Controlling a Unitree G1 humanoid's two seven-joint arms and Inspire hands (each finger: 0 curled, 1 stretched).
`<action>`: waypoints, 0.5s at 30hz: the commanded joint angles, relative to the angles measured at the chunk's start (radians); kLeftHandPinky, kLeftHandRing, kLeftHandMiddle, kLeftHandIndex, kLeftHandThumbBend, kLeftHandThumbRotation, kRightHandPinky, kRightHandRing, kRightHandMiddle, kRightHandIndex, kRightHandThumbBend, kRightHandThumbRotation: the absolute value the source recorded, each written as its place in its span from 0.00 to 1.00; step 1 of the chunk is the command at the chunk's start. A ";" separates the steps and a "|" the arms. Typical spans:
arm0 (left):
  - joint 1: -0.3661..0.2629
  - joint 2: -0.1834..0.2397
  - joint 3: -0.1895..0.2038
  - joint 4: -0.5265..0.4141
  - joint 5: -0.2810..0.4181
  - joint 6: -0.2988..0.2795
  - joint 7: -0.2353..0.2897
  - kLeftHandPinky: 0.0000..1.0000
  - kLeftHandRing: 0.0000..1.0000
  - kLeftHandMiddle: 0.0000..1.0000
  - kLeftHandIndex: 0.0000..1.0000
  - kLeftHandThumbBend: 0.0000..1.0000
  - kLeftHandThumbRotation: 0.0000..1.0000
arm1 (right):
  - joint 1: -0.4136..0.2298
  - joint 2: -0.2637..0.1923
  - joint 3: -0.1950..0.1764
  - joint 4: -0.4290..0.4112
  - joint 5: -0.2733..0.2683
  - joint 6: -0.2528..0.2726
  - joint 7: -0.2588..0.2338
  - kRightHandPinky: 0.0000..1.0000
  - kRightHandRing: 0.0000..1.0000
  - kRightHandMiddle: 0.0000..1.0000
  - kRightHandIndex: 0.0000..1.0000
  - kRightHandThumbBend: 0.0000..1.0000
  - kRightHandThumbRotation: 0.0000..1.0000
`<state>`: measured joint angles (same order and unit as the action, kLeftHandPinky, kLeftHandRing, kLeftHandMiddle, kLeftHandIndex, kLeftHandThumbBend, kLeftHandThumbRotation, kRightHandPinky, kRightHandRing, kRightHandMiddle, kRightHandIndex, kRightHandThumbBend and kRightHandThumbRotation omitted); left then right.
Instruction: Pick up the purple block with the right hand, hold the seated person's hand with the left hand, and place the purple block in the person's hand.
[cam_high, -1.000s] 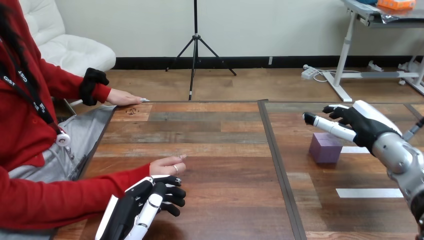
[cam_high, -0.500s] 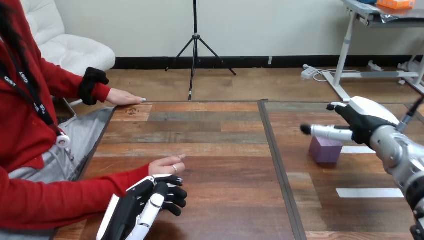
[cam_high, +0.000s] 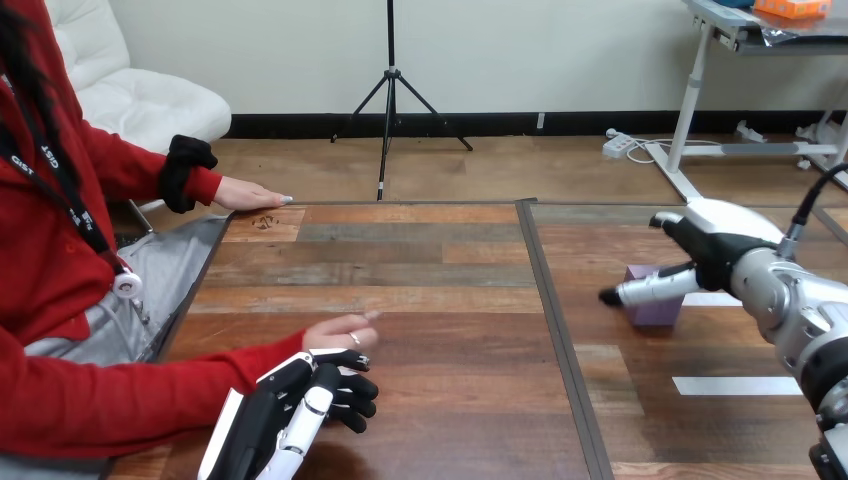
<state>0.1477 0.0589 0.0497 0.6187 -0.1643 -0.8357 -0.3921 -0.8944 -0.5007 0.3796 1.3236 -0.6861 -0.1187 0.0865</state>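
The purple block (cam_high: 652, 310) stands on the table's right half, partly covered by my right hand's thumb. That hand hangs over the block's top and back, its thumb (cam_high: 645, 290) stretched straight out to the left across the block's front. I see no finger curled round the block. The person's hand (cam_high: 338, 331) rests palm down on the table at the near left, red sleeve behind it. My left hand (cam_high: 300, 410) lies just on the near side of that hand and wrist, fingers loosely bent and not wrapped round it.
The person's other hand (cam_high: 250, 194) lies flat at the table's far left corner. A dark seam (cam_high: 550, 320) runs front to back down the table (cam_high: 430, 260). White tape strips (cam_high: 738, 385) lie near the block on the right.
My right hand has dropped toward the purple block and its thumb has swung down across the block's front. My left hand has edged slightly forward beside the person's hand.
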 joint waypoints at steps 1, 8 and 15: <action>-0.045 -0.008 -0.007 -0.036 0.009 -0.023 0.010 0.45 0.51 0.54 0.59 0.40 0.72 | -0.097 0.019 0.020 0.004 -0.003 0.013 0.027 0.90 0.96 0.96 0.95 1.00 0.50; -0.049 -0.007 -0.008 -0.032 0.001 -0.031 -0.001 0.45 0.50 0.54 0.59 0.41 0.72 | -0.098 0.028 0.016 0.005 0.015 0.027 0.082 0.87 0.96 0.95 0.93 1.00 0.45; -0.053 -0.008 -0.009 -0.028 -0.008 -0.035 -0.015 0.44 0.50 0.54 0.59 0.40 0.72 | -0.095 0.032 0.014 0.008 0.022 0.036 0.129 0.85 0.96 0.95 0.92 1.00 0.41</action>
<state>0.1476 0.0584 0.0494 0.6186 -0.1619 -0.8389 -0.3979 -0.8985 -0.4772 0.3899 1.3382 -0.6775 -0.0868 0.1901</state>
